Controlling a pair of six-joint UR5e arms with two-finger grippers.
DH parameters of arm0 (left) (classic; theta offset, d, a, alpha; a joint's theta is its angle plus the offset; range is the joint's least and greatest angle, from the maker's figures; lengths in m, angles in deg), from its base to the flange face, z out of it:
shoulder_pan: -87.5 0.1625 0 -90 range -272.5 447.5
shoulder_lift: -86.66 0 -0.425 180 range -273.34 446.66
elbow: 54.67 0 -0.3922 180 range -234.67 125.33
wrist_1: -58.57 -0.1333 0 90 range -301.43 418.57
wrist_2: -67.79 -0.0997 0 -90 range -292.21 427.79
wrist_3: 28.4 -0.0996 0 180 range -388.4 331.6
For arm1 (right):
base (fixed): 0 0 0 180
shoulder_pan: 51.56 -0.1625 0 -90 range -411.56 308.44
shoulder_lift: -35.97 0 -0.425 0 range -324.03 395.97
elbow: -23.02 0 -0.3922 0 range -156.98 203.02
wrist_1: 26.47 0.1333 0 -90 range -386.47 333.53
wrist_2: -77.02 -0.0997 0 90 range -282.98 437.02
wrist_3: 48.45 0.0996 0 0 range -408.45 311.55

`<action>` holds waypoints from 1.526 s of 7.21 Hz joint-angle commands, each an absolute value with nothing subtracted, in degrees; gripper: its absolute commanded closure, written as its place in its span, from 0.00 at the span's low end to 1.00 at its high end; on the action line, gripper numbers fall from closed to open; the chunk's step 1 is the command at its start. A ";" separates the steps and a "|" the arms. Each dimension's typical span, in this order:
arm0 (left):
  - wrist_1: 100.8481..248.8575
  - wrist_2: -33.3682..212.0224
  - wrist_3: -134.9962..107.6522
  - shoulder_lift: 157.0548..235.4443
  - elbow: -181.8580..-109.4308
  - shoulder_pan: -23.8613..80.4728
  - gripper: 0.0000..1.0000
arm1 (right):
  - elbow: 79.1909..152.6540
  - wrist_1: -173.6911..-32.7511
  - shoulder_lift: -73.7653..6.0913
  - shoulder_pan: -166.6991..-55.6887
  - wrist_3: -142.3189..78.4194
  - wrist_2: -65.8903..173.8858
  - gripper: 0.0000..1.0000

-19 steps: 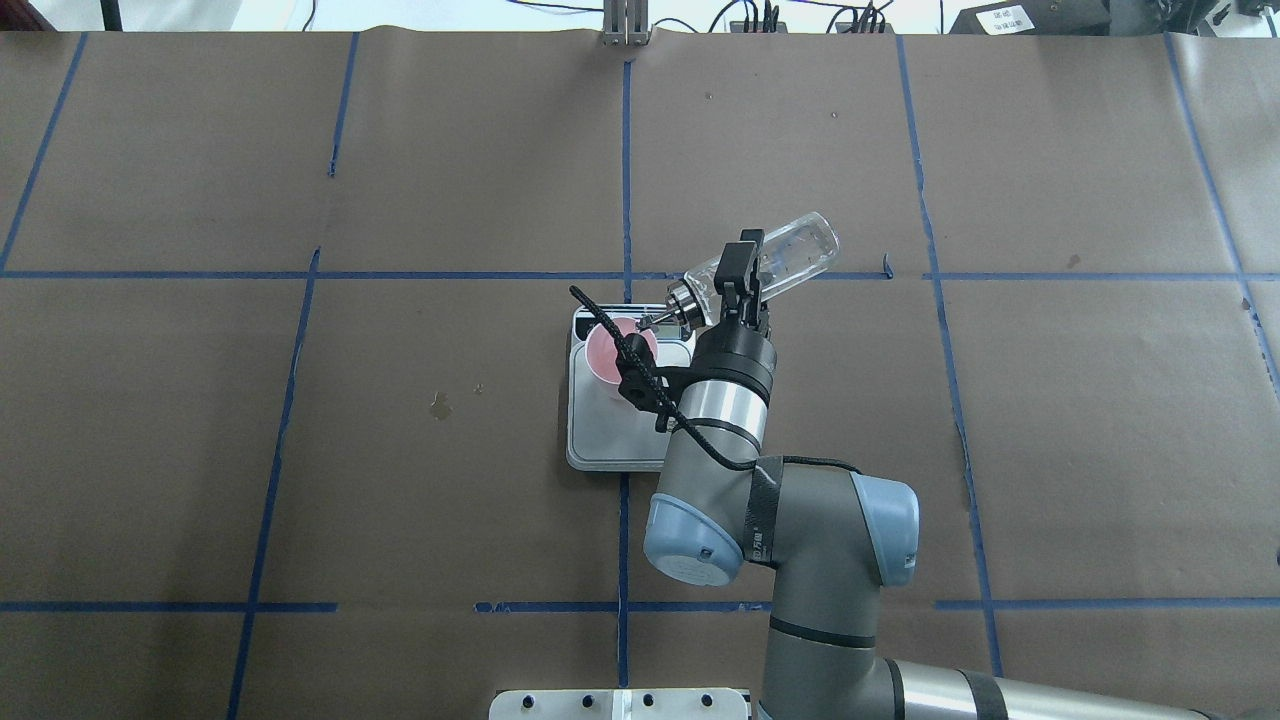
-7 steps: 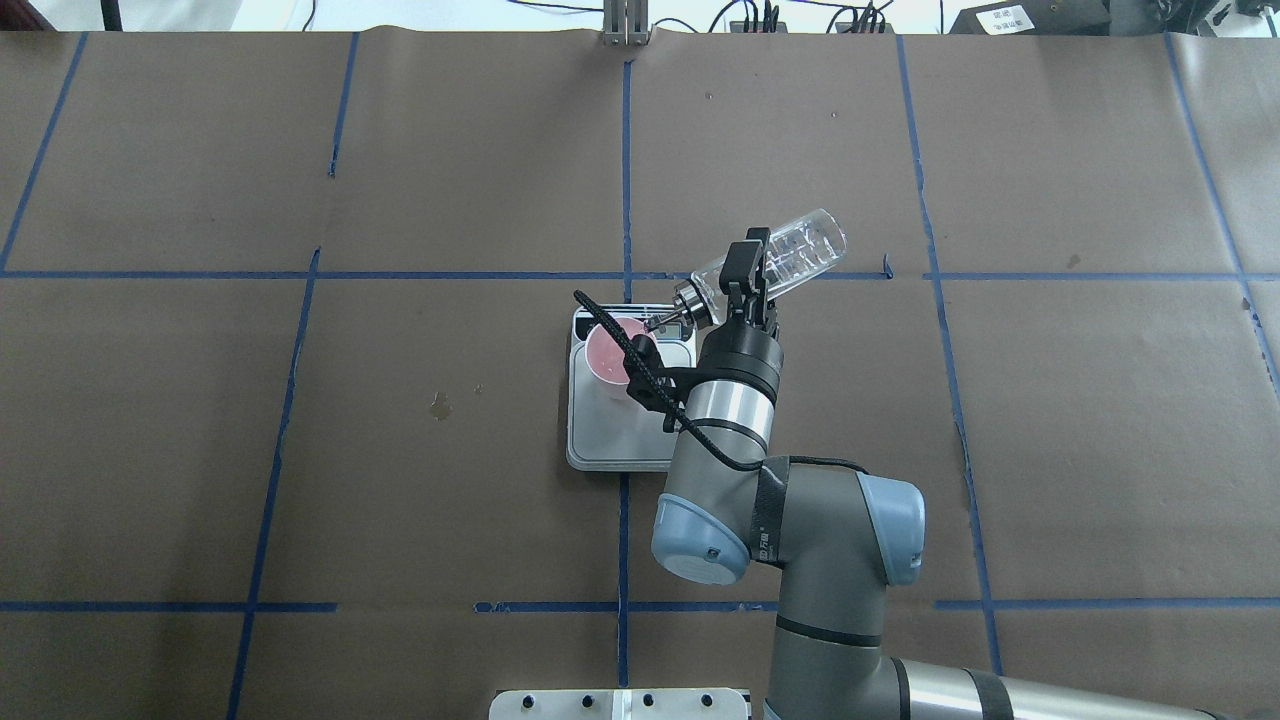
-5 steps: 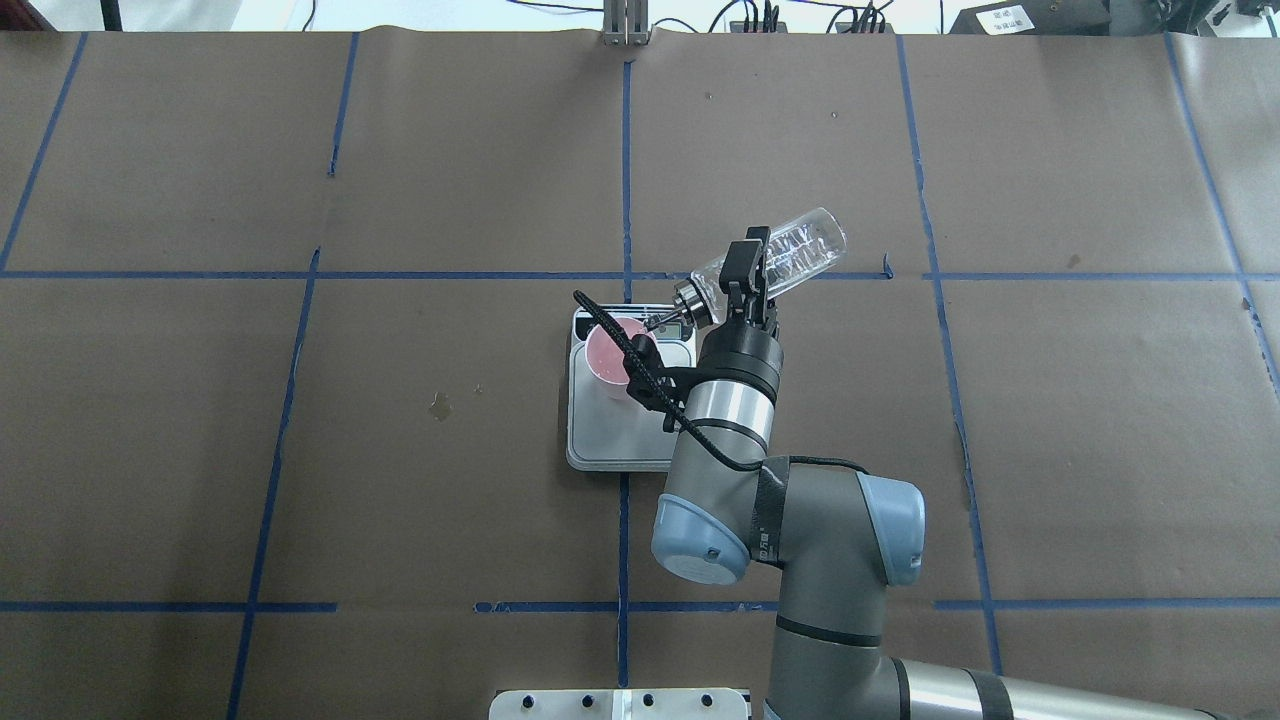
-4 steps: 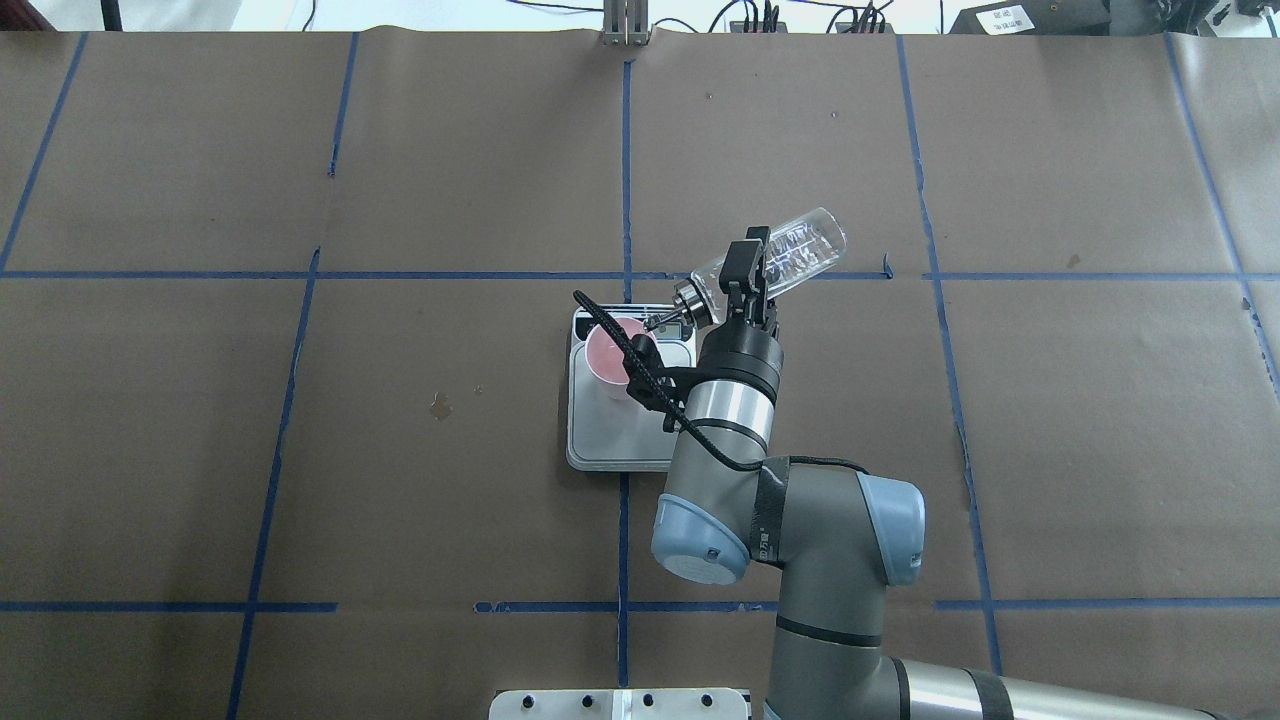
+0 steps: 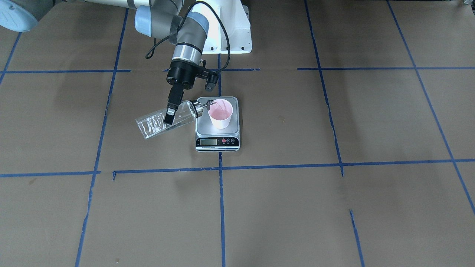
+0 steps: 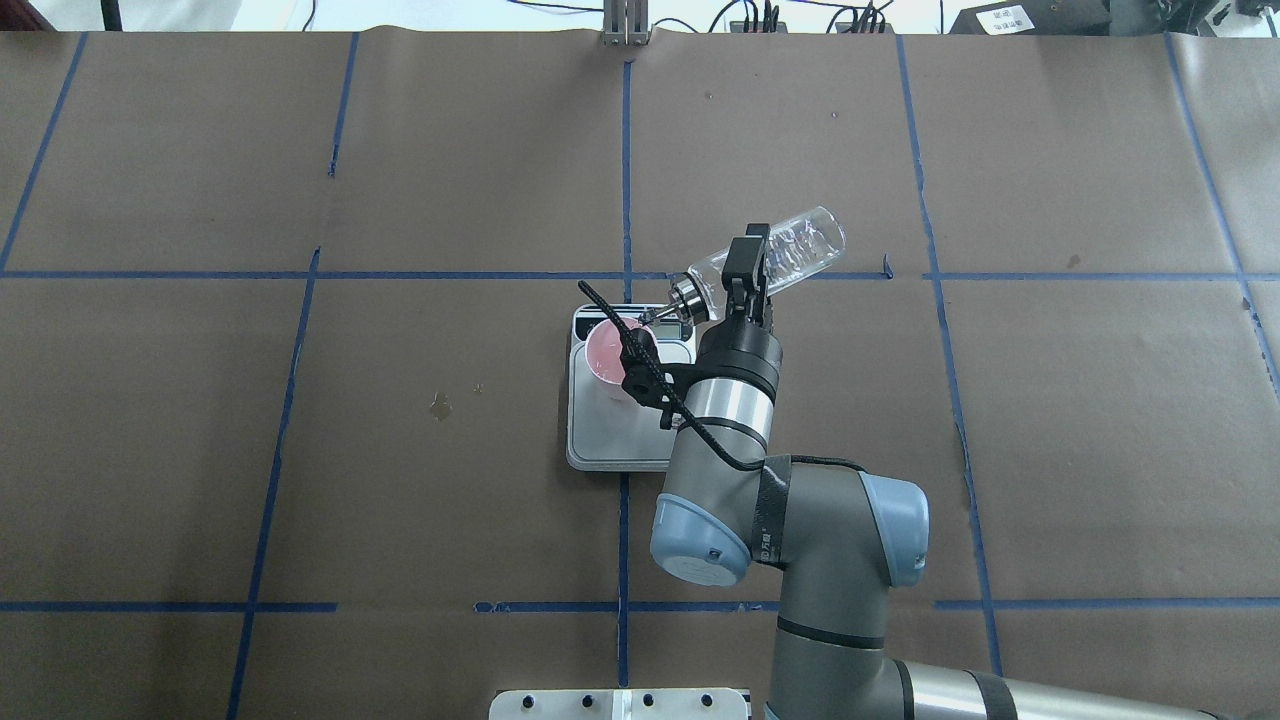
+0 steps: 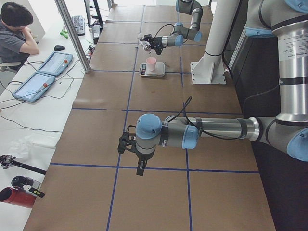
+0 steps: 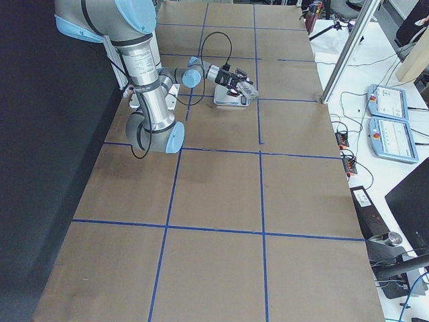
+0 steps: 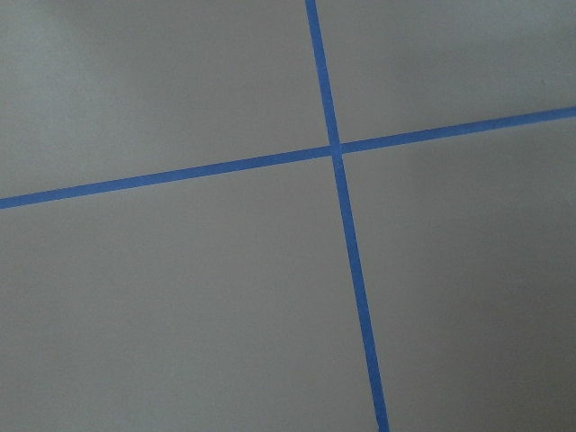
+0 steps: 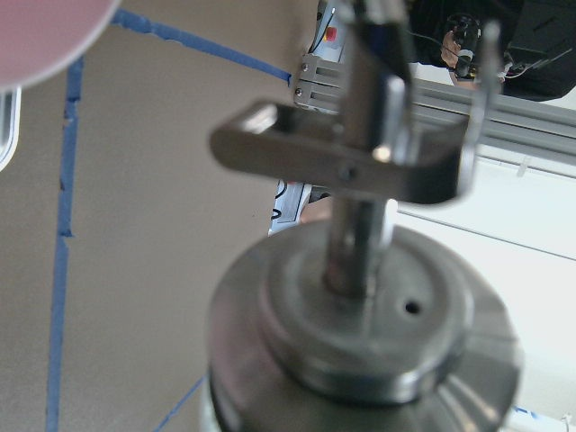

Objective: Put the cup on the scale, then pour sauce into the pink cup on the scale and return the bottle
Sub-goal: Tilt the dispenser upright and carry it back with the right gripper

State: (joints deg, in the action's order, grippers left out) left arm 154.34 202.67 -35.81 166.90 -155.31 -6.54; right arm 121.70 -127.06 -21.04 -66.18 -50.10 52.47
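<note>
While the right gripper [image 5: 170,118] clamps the tilted bottle [image 5: 150,127] at its middle, its silver spout [image 5: 202,107] hangs over the rim of the pink cup [image 5: 220,114], which stands on the scale [image 5: 217,142]. The left gripper [image 7: 139,169] hovers far off over the table [image 7: 159,108]; its jaws' state cannot be told.
</note>
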 commanded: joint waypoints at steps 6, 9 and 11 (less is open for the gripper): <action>154.37 202.71 -35.87 166.90 -155.31 -6.54 0.00 | 137.53 -119.61 -26.07 -67.11 -0.29 27.34 1.00; 154.37 202.71 -36.05 166.81 -155.31 -6.54 0.00 | 137.97 -97.29 -37.28 -68.26 11.82 20.34 1.00; 154.37 202.71 -36.05 166.81 -155.31 -6.54 0.00 | 137.89 -88.56 -45.72 -69.66 15.34 19.89 1.00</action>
